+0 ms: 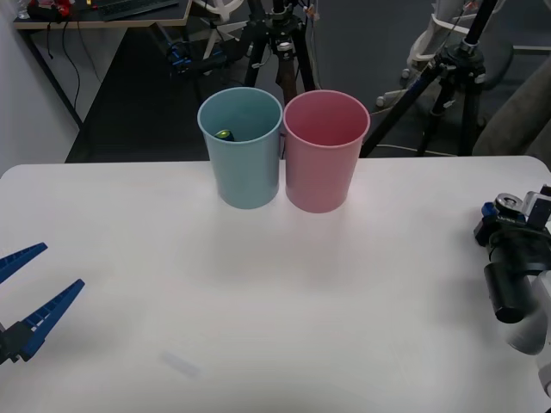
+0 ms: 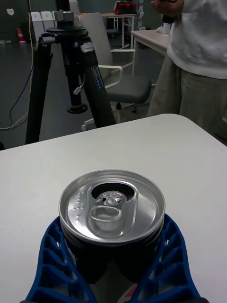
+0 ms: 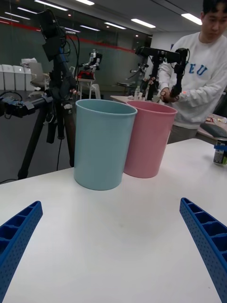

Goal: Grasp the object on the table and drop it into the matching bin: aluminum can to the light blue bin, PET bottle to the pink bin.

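The aluminum can (image 2: 112,206), dark with a silver top and pull tab, sits between the blue fingers (image 2: 52,265) of my right gripper (image 2: 112,229), which is shut on its sides, near the right end of the white table (image 1: 275,284). Whether the can rests on the tabletop I cannot tell. The right arm (image 1: 516,267) shows at the table's right edge. At the far middle the light blue bin (image 1: 241,151) and the pink bin (image 1: 325,155) stand side by side, touching. My left gripper (image 1: 62,265) hovers open at the front left, facing the bins (image 3: 101,144).
A small yellow-green and dark thing (image 1: 225,134) lies inside the light blue bin. Black tripods (image 1: 448,77) stand on the floor behind the table's far edge. Bare tabletop stretches between both arms and the bins.
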`<state>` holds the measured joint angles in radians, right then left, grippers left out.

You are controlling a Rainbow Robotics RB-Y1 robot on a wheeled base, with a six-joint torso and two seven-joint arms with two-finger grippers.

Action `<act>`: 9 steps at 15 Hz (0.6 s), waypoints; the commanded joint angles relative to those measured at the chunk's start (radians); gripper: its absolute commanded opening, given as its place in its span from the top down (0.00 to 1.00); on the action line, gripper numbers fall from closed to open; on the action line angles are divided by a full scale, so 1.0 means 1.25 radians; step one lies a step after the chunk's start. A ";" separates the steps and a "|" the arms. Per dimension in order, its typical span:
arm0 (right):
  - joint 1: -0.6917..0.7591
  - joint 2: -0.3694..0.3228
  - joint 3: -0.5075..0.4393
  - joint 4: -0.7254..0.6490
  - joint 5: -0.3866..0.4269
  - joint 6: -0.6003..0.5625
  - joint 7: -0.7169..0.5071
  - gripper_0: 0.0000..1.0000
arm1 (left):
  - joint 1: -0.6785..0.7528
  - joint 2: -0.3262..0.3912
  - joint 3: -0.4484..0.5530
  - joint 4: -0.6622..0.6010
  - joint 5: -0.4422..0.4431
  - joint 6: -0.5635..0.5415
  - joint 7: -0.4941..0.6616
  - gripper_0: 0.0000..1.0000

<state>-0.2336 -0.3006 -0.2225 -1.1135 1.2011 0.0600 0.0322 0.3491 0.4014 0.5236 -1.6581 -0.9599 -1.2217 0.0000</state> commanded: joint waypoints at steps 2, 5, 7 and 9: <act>-0.001 0.000 0.001 -0.001 0.004 -0.003 0.000 1.00 | 0.000 0.000 0.000 0.000 0.000 0.000 0.000 0.00; 0.006 0.000 0.000 -0.037 0.002 -0.021 0.000 1.00 | 0.000 0.000 0.000 0.000 0.000 0.000 0.000 0.00; 0.031 0.000 0.001 -0.086 0.002 -0.037 0.000 1.00 | 0.000 0.000 0.000 0.000 0.000 0.000 0.000 0.00; 0.065 0.000 -0.002 -0.145 0.002 -0.060 -0.001 1.00 | 0.000 0.000 0.000 0.000 0.000 0.000 0.000 0.00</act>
<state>-0.1678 -0.3006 -0.2232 -1.2695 1.2045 -0.0033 0.0317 0.3491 0.4014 0.5236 -1.6581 -0.9599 -1.2217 0.0001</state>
